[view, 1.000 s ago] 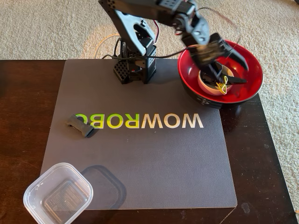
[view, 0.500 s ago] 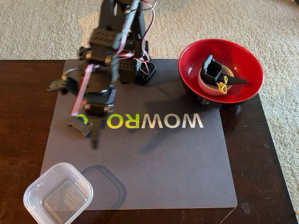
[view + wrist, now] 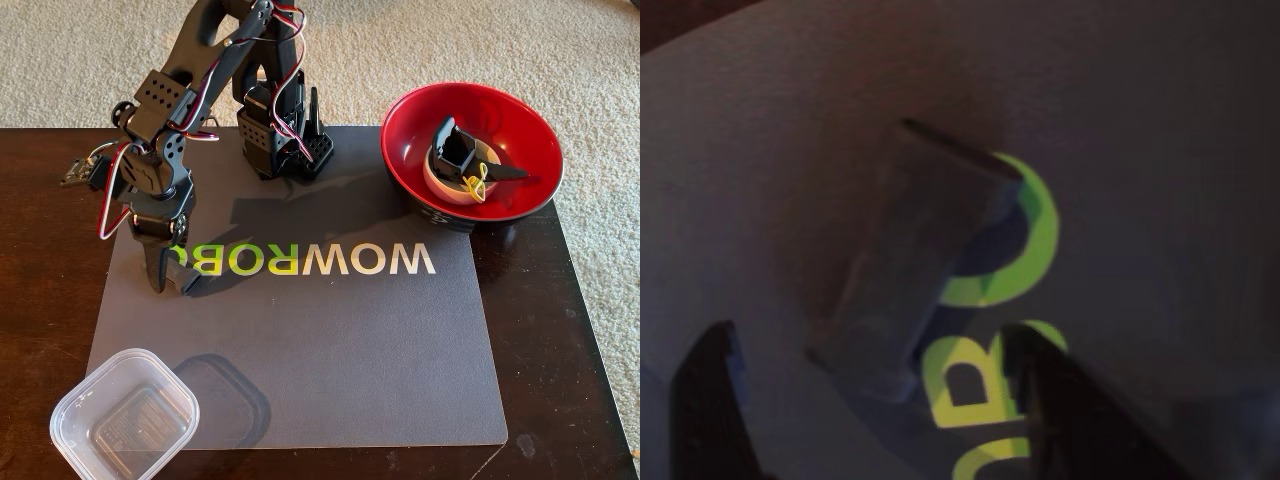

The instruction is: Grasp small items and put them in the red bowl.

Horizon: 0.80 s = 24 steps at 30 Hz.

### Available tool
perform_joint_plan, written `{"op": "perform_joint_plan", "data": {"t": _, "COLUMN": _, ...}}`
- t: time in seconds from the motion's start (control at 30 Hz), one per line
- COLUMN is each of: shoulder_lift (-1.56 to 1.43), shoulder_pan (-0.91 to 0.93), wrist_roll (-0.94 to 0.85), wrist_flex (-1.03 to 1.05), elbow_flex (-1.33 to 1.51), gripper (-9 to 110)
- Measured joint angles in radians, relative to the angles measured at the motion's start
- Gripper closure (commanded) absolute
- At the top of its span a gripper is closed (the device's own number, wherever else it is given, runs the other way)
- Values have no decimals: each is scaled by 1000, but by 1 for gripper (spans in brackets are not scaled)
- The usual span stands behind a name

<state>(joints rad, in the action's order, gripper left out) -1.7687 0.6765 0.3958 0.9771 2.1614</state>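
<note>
In the fixed view the red bowl [image 3: 520,112] stands at the back right, holding a cream ring [image 3: 438,183], a black pointed part [image 3: 455,148] and a yellow clip [image 3: 477,183]. My gripper [image 3: 170,284] points down at the left of the mat, over the short flat black bar [image 3: 191,284], most of which it hides. In the wrist view the bar [image 3: 925,225] lies flat on the mat across the green letters. The gripper [image 3: 870,338] is open, one dark finger on each side of the bar's near end. Whether they touch it I cannot tell.
A clear plastic container [image 3: 125,425] sits at the front left corner of the grey mat [image 3: 350,340]. The arm's base [image 3: 285,145] stands at the mat's back edge. The dark wooden table [image 3: 560,330] ends at the right, with carpet beyond.
The arm swung from over the red bowl to the left of the mat and came down over the black bar. The black pointed part stays in the bowl.
</note>
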Motion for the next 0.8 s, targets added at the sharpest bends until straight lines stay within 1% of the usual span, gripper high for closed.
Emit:
{"op": "perform_joint_plan", "data": {"t": 0.17, "shoulder_lift": 26, "shoulder_pan": 15, "wrist_roll": 12, "wrist_flex": -17, "elbow_flex": 5, "gripper": 71}}
{"op": "perform_joint_plan", "data": {"t": 0.3, "shoulder_lift": 75, "shoulder_pan": 9, "wrist_roll": 23, "wrist_flex": -18, "elbow_flex": 5, "gripper": 82}}
{"op": "perform_joint_plan", "data": {"t": 0.53, "shoulder_lift": 115, "shoulder_pan": 31, "wrist_roll": 25, "wrist_flex": -29, "elbow_flex": -8, "gripper": 92}}
{"op": "perform_joint_plan", "data": {"t": 0.67, "shoulder_lift": 123, "shoulder_pan": 31, "wrist_roll": 28, "wrist_flex": -29, "elbow_flex": -14, "gripper": 101}}
{"op": "perform_joint_plan", "data": {"t": 0.8, "shoulder_lift": 129, "shoulder_pan": 31, "wrist_roll": 40, "wrist_flex": -29, "elbow_flex": -20, "gripper": 101}}
